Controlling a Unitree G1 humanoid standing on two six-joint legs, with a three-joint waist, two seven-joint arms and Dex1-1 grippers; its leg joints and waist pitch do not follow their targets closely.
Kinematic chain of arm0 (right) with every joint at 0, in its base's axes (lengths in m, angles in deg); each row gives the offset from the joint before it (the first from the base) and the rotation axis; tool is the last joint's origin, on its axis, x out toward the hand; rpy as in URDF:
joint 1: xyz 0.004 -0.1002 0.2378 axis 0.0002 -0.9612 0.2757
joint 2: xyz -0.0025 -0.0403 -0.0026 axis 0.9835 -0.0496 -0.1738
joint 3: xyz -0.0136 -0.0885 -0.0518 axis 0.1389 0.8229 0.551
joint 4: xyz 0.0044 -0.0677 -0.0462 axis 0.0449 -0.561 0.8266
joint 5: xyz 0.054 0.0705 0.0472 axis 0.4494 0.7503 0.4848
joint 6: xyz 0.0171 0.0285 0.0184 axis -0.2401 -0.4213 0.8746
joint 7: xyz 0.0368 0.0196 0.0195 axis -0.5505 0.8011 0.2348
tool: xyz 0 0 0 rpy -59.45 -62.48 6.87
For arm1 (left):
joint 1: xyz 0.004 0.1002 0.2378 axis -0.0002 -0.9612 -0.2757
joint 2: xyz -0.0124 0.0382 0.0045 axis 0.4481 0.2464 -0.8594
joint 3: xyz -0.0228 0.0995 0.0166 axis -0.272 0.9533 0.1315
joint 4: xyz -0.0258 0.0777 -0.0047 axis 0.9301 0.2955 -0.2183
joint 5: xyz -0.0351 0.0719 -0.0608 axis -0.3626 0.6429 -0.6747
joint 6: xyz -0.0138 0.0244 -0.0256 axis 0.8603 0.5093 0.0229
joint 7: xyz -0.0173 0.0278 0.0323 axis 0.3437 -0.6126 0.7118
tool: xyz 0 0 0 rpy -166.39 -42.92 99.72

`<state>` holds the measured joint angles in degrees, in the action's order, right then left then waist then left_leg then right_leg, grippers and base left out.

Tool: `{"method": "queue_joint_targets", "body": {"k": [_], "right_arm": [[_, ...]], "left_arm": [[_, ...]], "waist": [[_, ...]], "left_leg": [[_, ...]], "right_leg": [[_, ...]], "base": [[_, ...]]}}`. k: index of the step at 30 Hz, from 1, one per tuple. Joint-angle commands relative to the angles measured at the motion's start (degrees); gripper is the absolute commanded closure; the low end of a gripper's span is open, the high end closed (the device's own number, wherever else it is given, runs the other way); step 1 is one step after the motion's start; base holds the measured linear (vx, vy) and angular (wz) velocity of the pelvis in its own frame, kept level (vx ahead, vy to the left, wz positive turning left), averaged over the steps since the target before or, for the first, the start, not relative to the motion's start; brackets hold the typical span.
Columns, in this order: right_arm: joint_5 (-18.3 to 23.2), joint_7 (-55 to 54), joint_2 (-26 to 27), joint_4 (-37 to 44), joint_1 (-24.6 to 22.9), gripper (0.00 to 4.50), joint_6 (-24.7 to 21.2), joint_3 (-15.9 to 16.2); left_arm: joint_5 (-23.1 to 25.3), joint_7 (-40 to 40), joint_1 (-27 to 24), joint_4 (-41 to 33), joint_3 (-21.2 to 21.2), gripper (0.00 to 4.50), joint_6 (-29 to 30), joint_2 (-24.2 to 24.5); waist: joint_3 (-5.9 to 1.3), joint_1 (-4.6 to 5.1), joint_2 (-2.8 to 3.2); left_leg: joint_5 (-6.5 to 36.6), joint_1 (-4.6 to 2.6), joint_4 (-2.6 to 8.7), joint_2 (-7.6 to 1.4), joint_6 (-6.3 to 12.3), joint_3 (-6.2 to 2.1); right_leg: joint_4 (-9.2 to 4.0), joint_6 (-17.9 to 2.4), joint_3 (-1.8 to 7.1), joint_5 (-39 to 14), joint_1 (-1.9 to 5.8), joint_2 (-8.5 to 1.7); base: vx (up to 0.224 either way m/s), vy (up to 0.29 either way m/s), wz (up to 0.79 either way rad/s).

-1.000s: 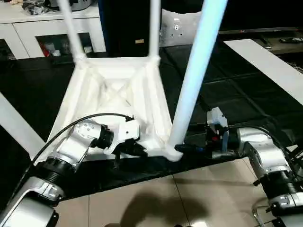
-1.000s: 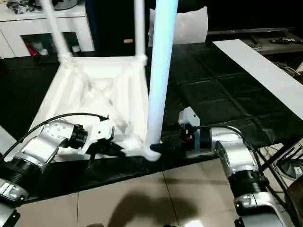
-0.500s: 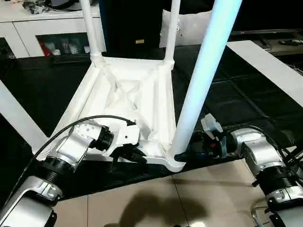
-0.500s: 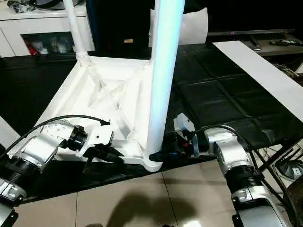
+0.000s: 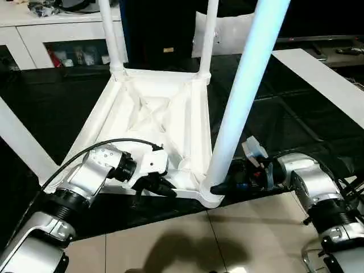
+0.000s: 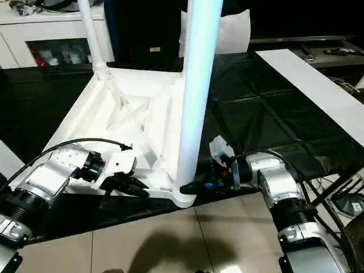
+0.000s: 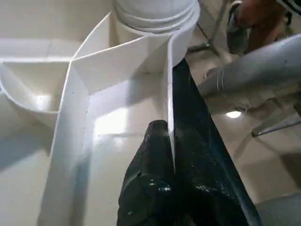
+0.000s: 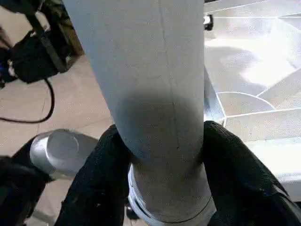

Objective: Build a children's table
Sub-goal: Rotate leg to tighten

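Observation:
The children's table lies upside down on a black mat, its ribbed white top (image 5: 153,114) facing up. Four legs stand in corner sockets: two at the far corners (image 5: 111,34) (image 5: 209,28), one at the near left and a thick near-right leg (image 5: 244,85). My left gripper (image 5: 162,187) is shut on the top's near rim; in the left wrist view its fingers (image 7: 150,165) pinch the thin rim wall (image 7: 170,94) beside the leg's socket (image 7: 155,14). My right gripper (image 5: 219,187) is shut on the near-right leg just above its socket, with one black finger (image 8: 101,174) on each side of the leg (image 8: 150,94).
A white cabinet (image 5: 34,34) with shelves stands at the back left. A flat white board (image 5: 324,79) lies on the right. The mat's edge meets the tiled floor (image 5: 227,239) just below the grippers.
My right gripper's fingers have closed in on the near-right leg's base. The left gripper keeps its hold on the rim. The table has shifted a little.

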<state>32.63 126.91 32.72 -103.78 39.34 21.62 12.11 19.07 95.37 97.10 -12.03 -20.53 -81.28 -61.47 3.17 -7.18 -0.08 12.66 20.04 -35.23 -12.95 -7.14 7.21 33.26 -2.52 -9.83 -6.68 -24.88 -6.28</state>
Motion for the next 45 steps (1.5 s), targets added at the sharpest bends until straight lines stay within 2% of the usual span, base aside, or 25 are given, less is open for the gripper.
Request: {"method": "queue_joint_targets", "body": {"k": [1,4,5,10,11,12,13,14,15,16,17,18,19,20,21,22,23,24,25,26,28,30,32,37,45], "right_arm": [[2.79,-3.66,2.69,3.47,-2.27,2.55,-3.68,-0.18],[1.08,-11.19,5.13,5.69,-4.59,2.55,-4.81,-0.31],[0.72,-13.75,6.32,6.12,-5.05,2.55,-4.83,-0.52],[-0.83,-24.14,11.56,7.00,-4.82,2.55,-7.82,-1.64],[-1.61,-28.16,13.48,6.90,-4.26,2.55,-8.31,-2.20],[-2.82,-32.68,15.40,6.33,-3.48,2.55,-8.13,-2.61],[-3.56,-36.17,16.86,5.63,-2.80,2.55,-8.02,-3.09],[-3.56,-36.17,16.86,5.63,-2.80,2.55,-8.02,-3.09],[-3.96,-40.64,18.66,4.85,-1.99,2.55,-8.49,-3.94],[-3.43,-50.74,22.87,1.58,0.74,2.55,-9.56,-7.30],[-2.93,-54.07,24.35,0.25,1.79,2.55,-9.86,-8.67],[-2.60,-56.52,25.45,-0.71,2.58,2.55,-9.97,-9.67],[-2.68,-58.98,26.88,-2.54,4.01,2.55,-9.14,-10.46],[-3.35,-59.13,27.18,-2.87,4.30,2.55,-8.47,-10.15],[-4.05,-59.23,27.36,-3.12,4.47,2.20,-7.75,-9.73],[-5.37,-59.40,27.86,-3.75,4.73,1.99,-6.14,-8.93],[-5.86,-59.46,28.14,-4.13,4.86,1.85,-5.41,-8.65],[-5.77,-59.60,28.42,-4.38,4.91,1.85,-5.10,-8.92],[-5.89,-59.68,28.21,-4.43,4.75,1.83,-4.82,-9.16],[-6.11,-59.62,27.92,-4.38,4.62,1.62,-4.51,-9.16],[-7.05,-59.57,26.10,-5.04,4.47,1.42,-2.14,-9.23],[-6.97,-59.28,25.39,-5.19,4.38,1.28,-1.42,-9.29],[-6.73,-56.86,22.85,-4.78,3.59,1.03,1.12,-9.92],[-4.17,-46.44,16.62,-1.24,0.94,0.58,5.57,-11.69],[-1.20,-25.77,5.81,3.47,-1.56,0.37,4.28,-8.00]], "left_arm": [[-0.07,-7.29,0.52,-2.32,-2.97,4.50,5.10,-2.19],[-0.94,-12.90,-0.19,-5.54,-5.37,4.50,10.95,-4.50],[-1.33,-14.89,-0.39,-6.56,-6.11,4.50,12.90,-5.54],[-0.63,-22.47,-0.26,-8.70,-7.70,4.50,18.31,-9.76],[0.00,-25.09,0.04,-8.66,-8.09,4.50,19.40,-11.16],[0.55,-27.53,0.53,-8.22,-8.45,4.50,20.11,-12.51],[0.92,-29.71,1.06,-7.49,-8.93,4.50,20.25,-13.57],[0.92,-29.71,1.06,-7.49,-8.93,4.50,20.25,-13.57],[1.41,-32.20,1.72,-6.80,-9.41,4.50,20.59,-14.71],[2.41,-37.28,3.50,-4.89,-10.22,4.50,20.73,-16.98],[2.72,-38.95,4.14,-4.26,-10.49,4.50,20.81,-17.74],[3.00,-40.19,4.61,-3.84,-10.68,4.50,20.95,-18.30],[3.62,-42.64,5.63,-2.71,-11.08,4.50,20.74,-19.21],[3.87,-43.35,5.91,-2.46,-11.26,4.50,20.78,-19.49],[4.05,-43.74,6.09,-2.31,-11.33,4.50,20.81,-19.65],[4.56,-44.60,6.44,-2.01,-11.32,4.50,20.67,-19.78],[4.85,-45.08,6.65,-1.78,-11.25,4.50,20.50,-19.78],[4.96,-45.06,6.76,-1.63,-11.04,4.50,20.24,-19.53],[4.87,-44.57,6.64,-1.78,-10.94,4.50,20.00,-19.01],[4.80,-44.11,6.53,-1.88,-10.85,4.50,19.81,-18.69],[4.79,-42.03,5.94,-2.00,-10.42,4.50,18.67,-17.56],[4.67,-41.28,5.68,-2.14,-10.18,4.50,18.24,-17.18],[4.26,-39.07,4.89,-2.63,-9.62,4.50,17.54,-15.99],[3.22,-31.98,2.76,-3.60,-7.60,4.50,15.26,-12.23],[2.06,-19.27,1.80,-2.61,-4.34,4.50,8.23,-6.15]], "waist": [[-4.76,0.37,-0.51],[-4.53,0.72,-0.59],[-4.30,1.33,-0.67],[-3.97,3.73,-0.82],[-3.88,4.63,-0.85],[-3.87,5.38,-0.56],[-3.74,6.33,0.26],[-3.51,6.70,1.07],[-3.76,6.78,1.88],[-3.08,6.59,1.71],[-2.53,7.18,0.58],[-2.55,7.71,-0.71],[-2.91,9.16,-0.39],[-3.27,9.68,0.82],[-3.98,8.68,2.54],[-4.50,8.23,2.66],[-3.56,7.80,0.80],[-3.01,7.31,-2.06],[-3.84,6.98,-1.71],[-4.51,6.56,-1.18],[-4.79,6.36,-0.05],[-4.74,6.49,-0.26],[-4.67,6.29,-0.26],[-4.78,5.94,-0.27],[-4.57,3.90,-0.04]], "left_leg": [[4.44,0.66,3.92,0.00,3.98,1.99],[5.86,0.75,4.03,0.26,2.81,1.96],[7.65,0.65,3.90,0.66,2.38,2.01],[11.31,0.81,3.23,1.47,2.46,1.96],[12.71,0.83,2.86,1.72,2.73,1.87],[14.08,0.74,2.61,1.66,2.96,1.76],[16.39,0.60,2.95,0.79,3.24,1.17],[19.17,0.52,3.84,-0.57,3.48,0.50],[26.31,1.32,6.83,-4.69,4.03,-1.49],[30.44,0.49,8.35,-5.55,2.93,-1.81],[31.19,-0.43,7.39,-3.44,2.09,-0.46],[25.85,-4.52,1.55,2.52,0.88,1.94],[21.90,-2.76,-0.02,3.02,2.69,2.28],[21.89,-1.44,0.75,1.64,3.03,1.51],[25.34,2.71,5.58,-4.51,3.64,-2.30],[24.16,1.48,6.70,-5.53,3.99,-2.90],[23.67,-1.56,5.06,-1.38,2.34,0.14],[17.84,-2.45,1.33,3.83,2.22,2.38],[13.09,-0.10,1.53,3.90,3.81,2.09],[10.40,0.90,2.19,3.41,4.34,1.79],[3.97,1.47,3.27,1.25,4.16,0.79],[3.08,1.47,3.38,0.87,4.53,0.85],[4.23,1.22,3.41,0.84,5.27,1.10],[4.64,1.44,3.38,0.76,6.51,1.11],[4.88,0.86,3.49,0.34,6.46,1.26]], "right_leg": [[-3.68,-5.98,3.11,-22.75,5.04,-2.20],[-4.36,-3.56,2.71,-26.72,5.06,-2.17],[-5.29,-1.55,2.09,-30.56,4.81,-2.03],[-7.06,2.84,0.31,-35.64,4.57,-1.51],[-7.76,4.50,-0.63,-37.36,4.49,-1.29],[-8.56,5.89,-1.56,-38.01,4.51,-1.12],[-9.22,6.35,-2.75,-37.32,5.24,-1.14],[-8.79,5.65,-2.92,-35.74,5.98,-1.39],[-3.12,2.61,-0.47,-25.30,8.18,-1.89],[-0.74,-1.28,2.57,-17.68,7.01,-2.22],[-3.27,-1.64,2.52,-22.04,5.62,-2.07],[-10.21,3.40,-2.15,-43.05,1.77,-2.05],[-11.92,8.84,-6.03,-48.03,3.38,-1.68],[-11.71,10.08,-6.86,-45.04,5.49,-1.97],[0.37,4.93,-0.53,-25.12,10.51,-3.46],[1.28,1.53,2.17,-14.43,8.79,-3.40],[-4.14,-3.41,2.06,-15.42,4.74,-3.20],[-7.84,2.02,-0.43,-38.37,2.85,-2.17],[-7.24,5.67,0.01,-43.73,4.86,-3.27],[-6.91,6.24,0.31,-41.21,5.69,-3.31],[-5.42,1.00,0.72,-27.15,5.30,-2.59],[-4.44,-2.93,1.16,-21.60,5.12,-2.16],[-4.47,-4.81,1.31,-21.70,5.20,-2.27],[-4.49,-4.69,1.37,-21.93,5.50,-2.28],[-4.63,-5.05,1.54,-22.72,5.08,-2.19]], "base": [[0.000,0.000,0.00],[0.000,0.000,0.00],[0.000,0.000,0.00],[0.000,0.000,0.00],[0.000,0.000,0.00],[0.000,0.000,0.00],[0.000,0.000,0.00],[0.000,0.000,0.00],[0.000,0.000,0.00],[0.000,0.000,0.00],[0.000,0.000,0.00],[0.000,0.000,0.00],[0.000,0.000,0.00],[0.025,0.047,-0.23],[0.000,0.000,0.00],[0.068,0.051,-0.27],[0.091,0.046,0.01],[0.113,0.023,-0.03],[0.067,0.020,0.08],[0.000,0.000,0.00],[0.000,0.000,0.00],[0.000,0.000,0.00],[0.000,0.000,0.00],[0.000,0.000,0.00],[0.000,0.000,0.00]]}}
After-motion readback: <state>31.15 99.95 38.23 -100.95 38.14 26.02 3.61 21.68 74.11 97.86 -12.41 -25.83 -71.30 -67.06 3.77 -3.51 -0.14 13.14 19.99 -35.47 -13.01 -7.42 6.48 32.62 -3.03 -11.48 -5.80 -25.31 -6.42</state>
